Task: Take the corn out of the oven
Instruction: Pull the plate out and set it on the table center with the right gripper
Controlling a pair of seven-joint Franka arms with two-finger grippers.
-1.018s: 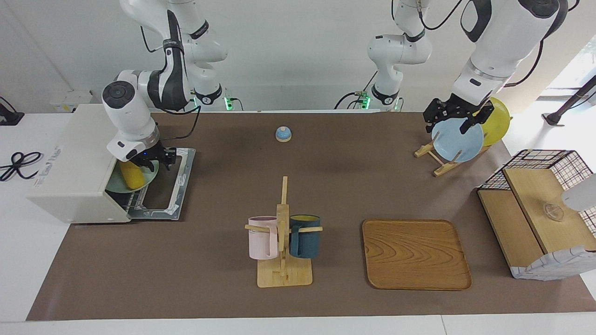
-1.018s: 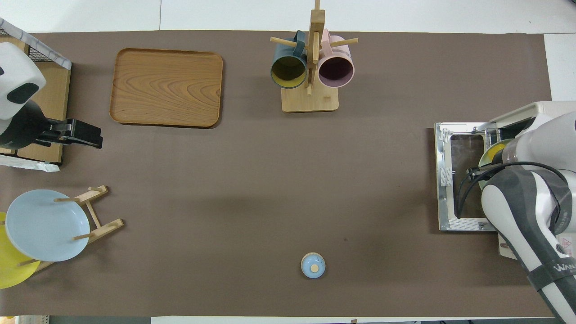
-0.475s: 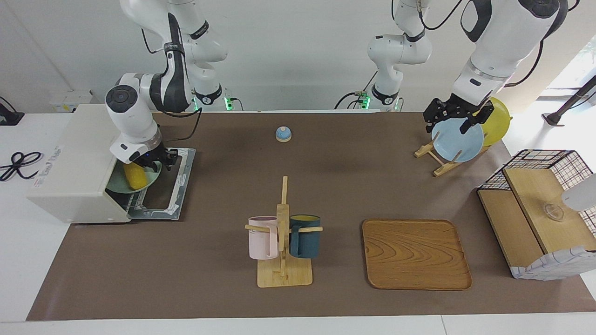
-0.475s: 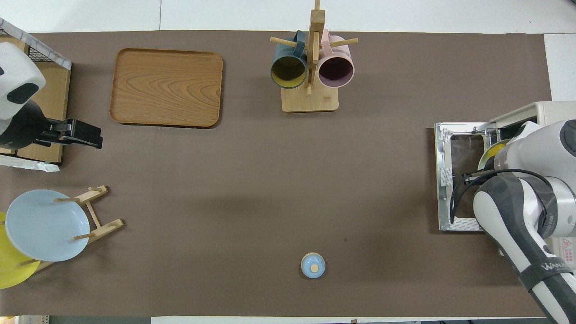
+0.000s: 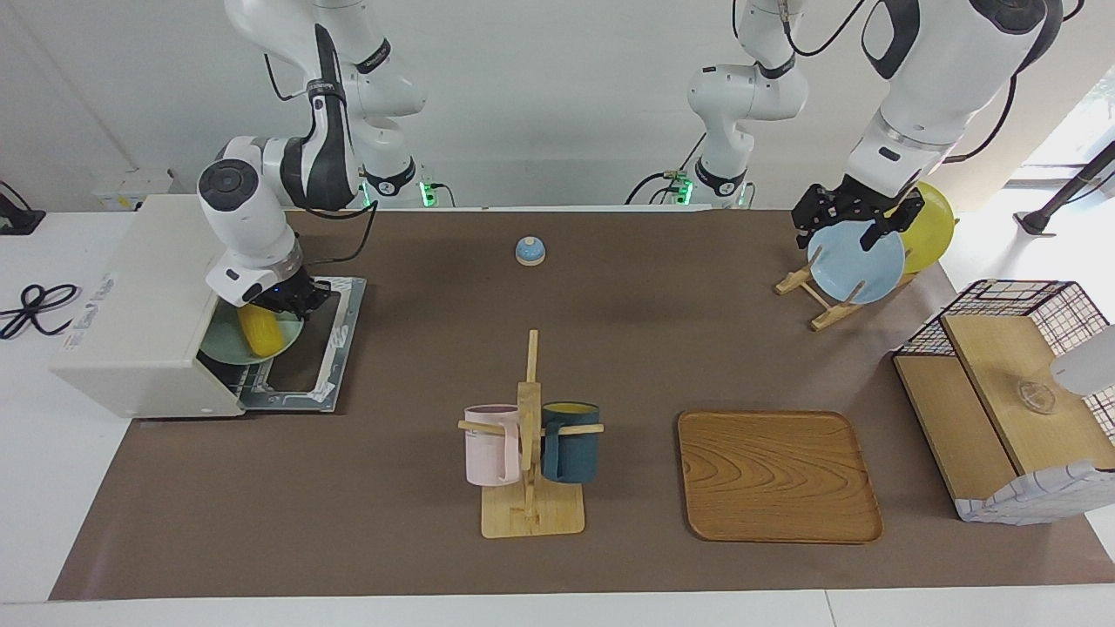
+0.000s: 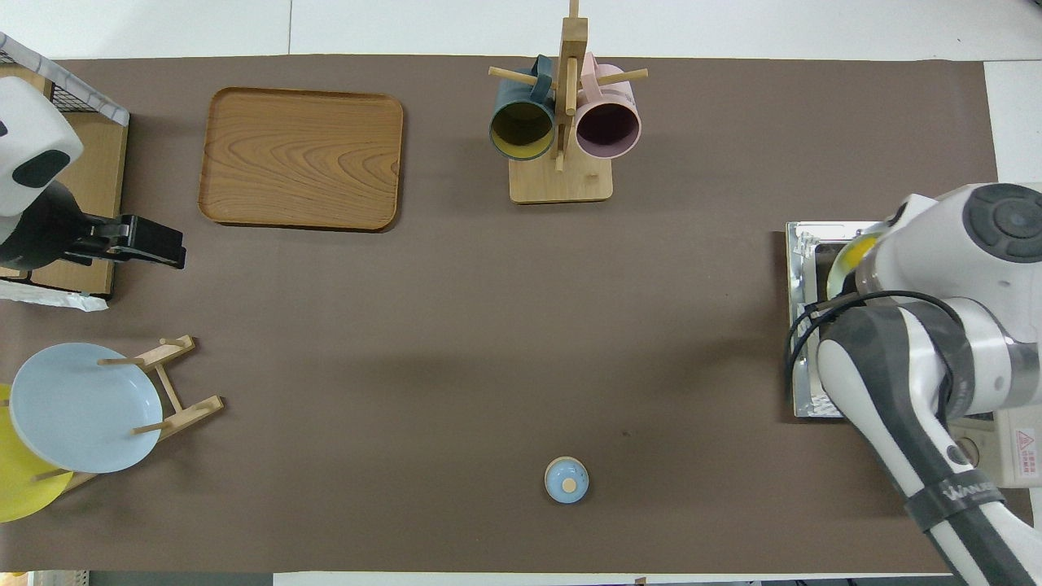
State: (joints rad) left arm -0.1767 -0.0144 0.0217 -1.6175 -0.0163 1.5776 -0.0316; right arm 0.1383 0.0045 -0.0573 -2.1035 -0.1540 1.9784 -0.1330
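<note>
A robotics lab staged as a kitchen: two white robot arms bolted at a counter with a brown mat, bare white walls, loose cables, a toaster oven, mug rack.

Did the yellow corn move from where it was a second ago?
Yes. The corn, on its green plate, has slid a little out of the oven mouth over the open door, with the right gripper on it.

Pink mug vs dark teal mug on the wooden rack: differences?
Colour: the pale pink plastic mug is light, the dark teal plastic mug deep blue-green. Inside: pink mug's is dark purplish, teal mug's yellow. The pink hangs toward the right arm's end, the teal toward the left's. Both share the wooden peg rack.
</note>
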